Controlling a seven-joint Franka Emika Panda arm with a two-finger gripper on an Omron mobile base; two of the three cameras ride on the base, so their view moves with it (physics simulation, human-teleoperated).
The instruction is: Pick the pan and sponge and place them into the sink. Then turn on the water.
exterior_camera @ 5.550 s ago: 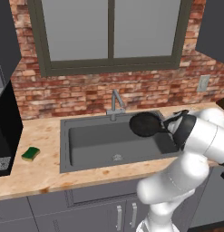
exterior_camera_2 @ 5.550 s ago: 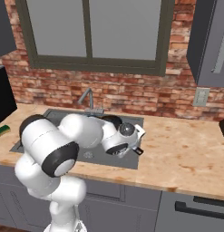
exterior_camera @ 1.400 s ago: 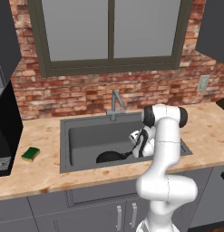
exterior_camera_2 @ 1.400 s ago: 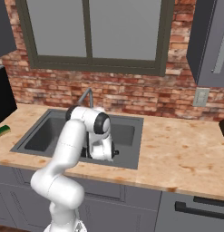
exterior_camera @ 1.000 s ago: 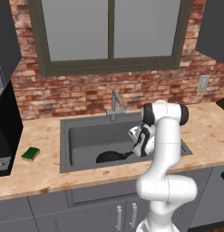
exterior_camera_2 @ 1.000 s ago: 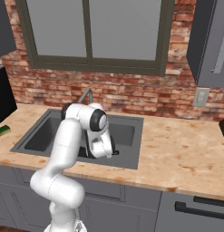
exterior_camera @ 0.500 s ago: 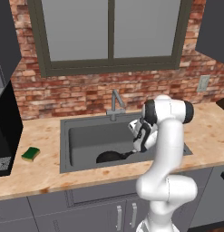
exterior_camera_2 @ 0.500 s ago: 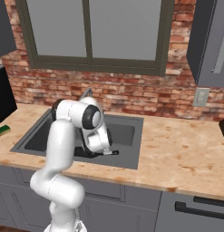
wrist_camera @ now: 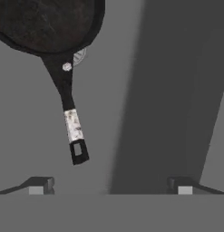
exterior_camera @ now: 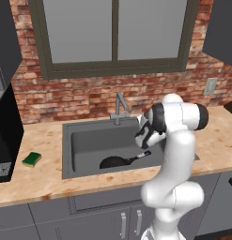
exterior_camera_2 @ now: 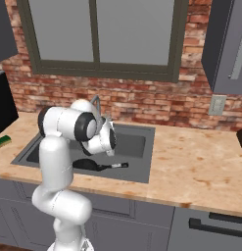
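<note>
Lying on the sink (exterior_camera: 65,154) floor, the pan (wrist_camera: 45,22) sits clear of the gripper (wrist_camera: 109,183), whose jaws stand apart above its handle.

The front part of the sink (exterior_camera: 66,154) floor is taken up by the pan (exterior_camera: 115,162), with its handle pointing right. Bare floor is left behind and left of it. The faucet (exterior_camera: 119,105) stands at the back rim. Open counter (exterior_camera: 42,178) is seen around the sponge (exterior_camera: 31,159), beside a black appliance (exterior_camera: 5,140).
</note>
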